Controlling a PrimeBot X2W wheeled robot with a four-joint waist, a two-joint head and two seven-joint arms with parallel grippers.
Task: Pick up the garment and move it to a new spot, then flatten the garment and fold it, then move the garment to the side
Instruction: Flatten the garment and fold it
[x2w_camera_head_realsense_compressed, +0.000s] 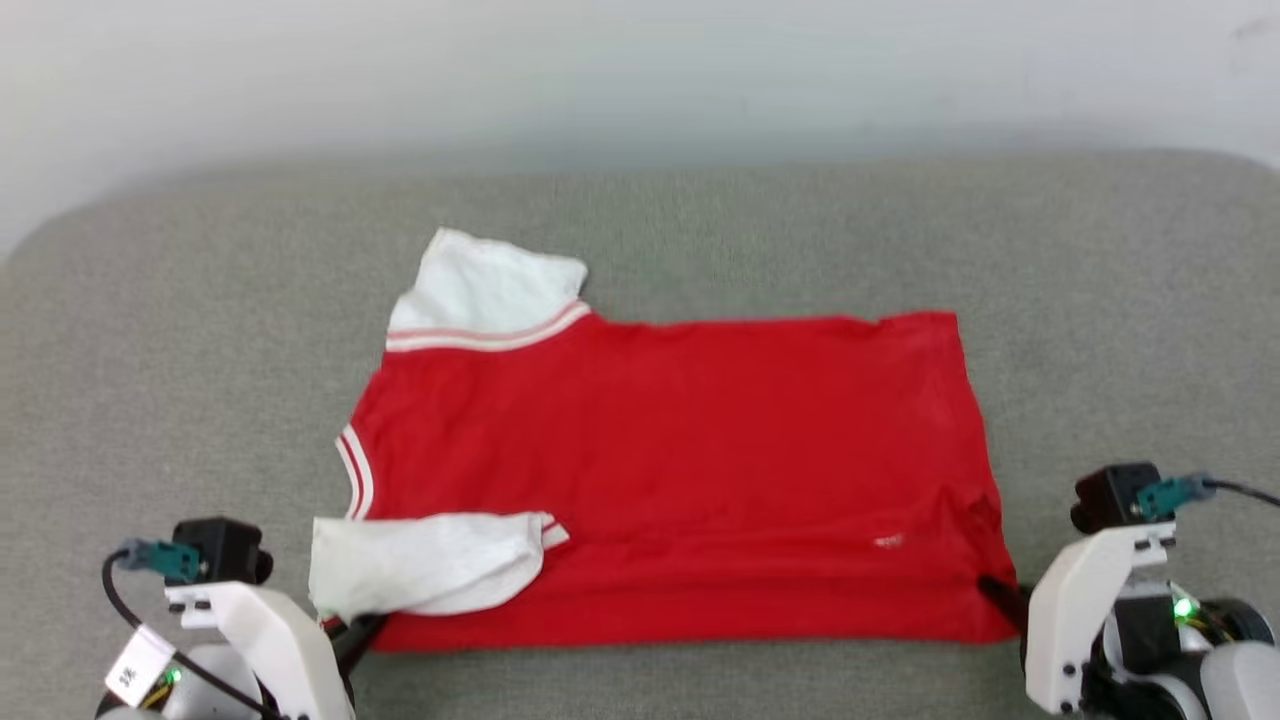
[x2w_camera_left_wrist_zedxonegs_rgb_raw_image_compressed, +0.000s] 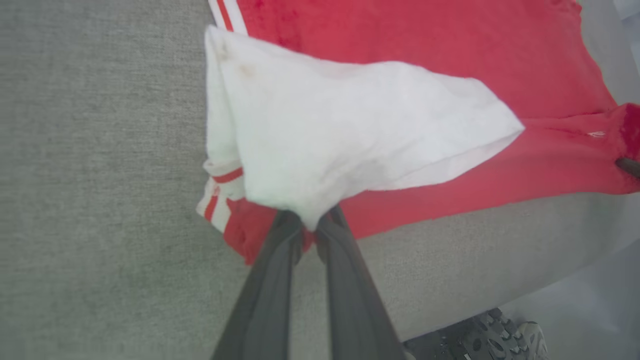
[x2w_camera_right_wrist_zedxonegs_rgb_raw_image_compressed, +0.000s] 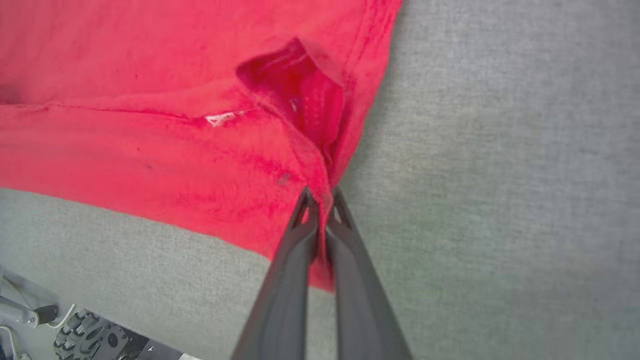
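Observation:
The garment (x2w_camera_head_realsense_compressed: 680, 460), a red T-shirt with white sleeves and striped trim, lies on the grey table with its near side folded inward, back side up. One white sleeve (x2w_camera_head_realsense_compressed: 485, 285) points away at the far left; the other (x2w_camera_head_realsense_compressed: 430, 572) lies folded over the near left corner. My left gripper (x2w_camera_left_wrist_zedxonegs_rgb_raw_image_compressed: 310, 225) is shut on the garment's near left corner, under that white sleeve (x2w_camera_left_wrist_zedxonegs_rgb_raw_image_compressed: 345, 135). My right gripper (x2w_camera_right_wrist_zedxonegs_rgb_raw_image_compressed: 320, 197) is shut on the near right hem corner (x2w_camera_right_wrist_zedxonegs_rgb_raw_image_compressed: 320, 165), where the red cloth bunches into a small pocket. In the head view its dark fingers (x2w_camera_head_realsense_compressed: 1000, 595) touch that corner.
The grey cloth-covered table (x2w_camera_head_realsense_compressed: 200, 350) stretches wide on all sides of the shirt, with a pale wall behind. The table's near edge (x2w_camera_left_wrist_zedxonegs_rgb_raw_image_compressed: 500, 280) runs just below the shirt's front hem. A wheel of the robot's base (x2w_camera_right_wrist_zedxonegs_rgb_raw_image_compressed: 95, 340) shows beneath that edge.

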